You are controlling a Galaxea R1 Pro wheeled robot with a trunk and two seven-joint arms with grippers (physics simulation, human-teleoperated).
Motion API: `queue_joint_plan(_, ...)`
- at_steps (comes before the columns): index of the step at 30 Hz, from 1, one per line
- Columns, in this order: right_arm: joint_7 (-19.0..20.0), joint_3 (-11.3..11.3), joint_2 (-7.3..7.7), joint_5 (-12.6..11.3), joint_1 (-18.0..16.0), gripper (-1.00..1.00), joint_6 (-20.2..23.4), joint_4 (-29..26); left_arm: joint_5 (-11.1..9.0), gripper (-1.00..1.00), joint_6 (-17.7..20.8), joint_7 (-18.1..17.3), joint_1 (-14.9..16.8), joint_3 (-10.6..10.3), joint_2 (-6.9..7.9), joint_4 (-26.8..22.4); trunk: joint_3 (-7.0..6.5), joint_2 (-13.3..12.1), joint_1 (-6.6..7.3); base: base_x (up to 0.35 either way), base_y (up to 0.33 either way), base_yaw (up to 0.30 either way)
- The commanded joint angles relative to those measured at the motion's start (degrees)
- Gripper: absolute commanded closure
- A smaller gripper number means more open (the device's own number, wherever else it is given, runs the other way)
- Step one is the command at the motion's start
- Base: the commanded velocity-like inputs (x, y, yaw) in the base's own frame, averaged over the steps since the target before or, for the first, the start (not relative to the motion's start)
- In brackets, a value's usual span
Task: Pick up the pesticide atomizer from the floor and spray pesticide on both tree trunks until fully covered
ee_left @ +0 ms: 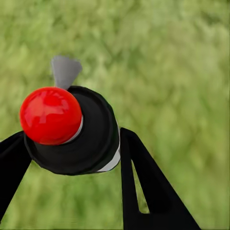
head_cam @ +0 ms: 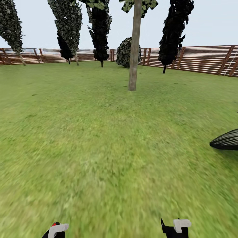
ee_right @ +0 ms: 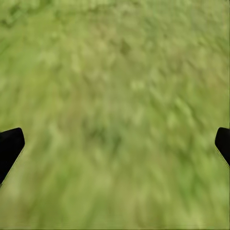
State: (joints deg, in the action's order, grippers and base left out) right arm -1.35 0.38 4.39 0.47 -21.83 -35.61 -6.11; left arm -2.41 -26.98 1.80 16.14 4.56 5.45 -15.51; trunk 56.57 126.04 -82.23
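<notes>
The left tool (ee_left: 72, 153) is clamped on the pesticide atomizer (ee_left: 79, 132), its two black fingers (ee_left: 148, 187) pressing the round black body from either side; the bottle's glossy red cap faces the left wrist camera, a grey nozzle piece juts from behind it, and a sliver of white shows at the body's edge. In the head view that same tool (head_cam: 55, 230) sits at the near left edge of the scene, with a speck of red from the atomizer (head_cam: 55, 224) beside its white part. The right tool (ee_right: 115, 143) is spread wide, only its two black fingertips (ee_right: 9, 146) showing at the sides of the right wrist view with blurred grass between them and nothing held; in the head view it (head_cam: 174, 228) appears near and to the right. Ahead lies the garden lawn (head_cam: 99, 138), and far across it, slightly right of centre, stands a tree (head_cam: 134, 46) with a bare grey-brown tree trunk (head_cam: 133, 66) rising out of the grass, leaves only at its top. Dark narrow trees (head_cam: 99, 29) and a rounded bush (head_cam: 127, 53) stand farther back, in front of a brown slatted fence (head_cam: 205, 59). A dark ribbed object (head_cam: 226, 140) pokes in at the right.
</notes>
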Motion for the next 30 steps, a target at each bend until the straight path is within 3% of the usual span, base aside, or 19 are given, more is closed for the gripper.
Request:
queue_joint_plan(1,-0.1,0.1,0.0,0.1,0.0,-1.0,-0.2,0.0,-0.2,1.0,-0.2,0.0,0.0,0.0,-0.02,0.0,0.05,0.0,-0.03,0.339,0.0,0.0)
queue_joint_plan(30,-0.1,0.1,0.0,0.1,0.0,-1.0,-0.2,0.0,-0.2,1.0,-0.2,0.0,0.0,0.0,0.0,0.0,0.05,0.0,-0.03,0.339,0.0,-0.001)
